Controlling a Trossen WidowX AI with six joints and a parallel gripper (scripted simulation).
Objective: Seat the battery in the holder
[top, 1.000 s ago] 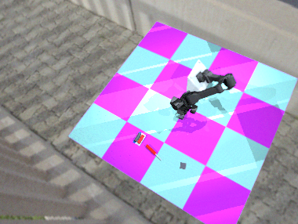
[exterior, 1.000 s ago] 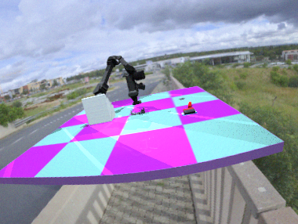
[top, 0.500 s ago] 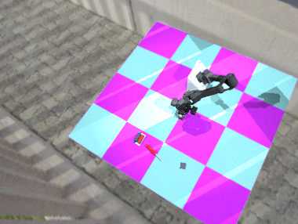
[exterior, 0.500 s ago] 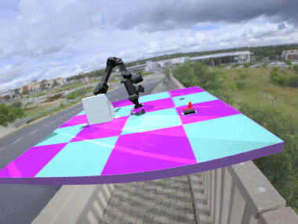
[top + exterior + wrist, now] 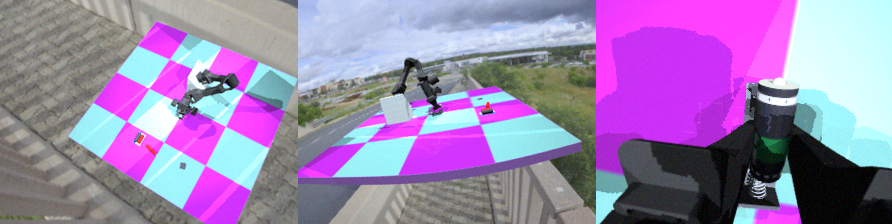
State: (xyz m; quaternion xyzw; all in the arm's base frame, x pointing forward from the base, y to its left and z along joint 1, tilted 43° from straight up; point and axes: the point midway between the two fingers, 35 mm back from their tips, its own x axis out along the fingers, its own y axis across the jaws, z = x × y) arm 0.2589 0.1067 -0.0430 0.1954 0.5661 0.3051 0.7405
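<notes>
The battery [image 5: 776, 119], dark with a green band and a white ring, is held between my gripper's fingers. The gripper [image 5: 771, 145] [image 5: 435, 110] is shut on it, low over the table. The battery's terminal end points to the top of the wrist view and looks nearer the camera than the flat end. The holder [image 5: 766, 203] lies beneath and is mostly hidden by the battery and fingers. Its coiled spring [image 5: 758, 190] shows just below the flat end. Part of its far end shows left of the terminal end. Whether battery and holder touch cannot be told.
A small tray [image 5: 135, 143] with red and dark items lies farther out on the checkered table [image 5: 94, 121] [image 5: 451, 153]. A red-handled tool [image 5: 150, 149] lies beside it, and a dark square [image 5: 183, 166] [image 5: 479, 99] beyond. A white block [image 5: 394, 110] stands by the arm's base.
</notes>
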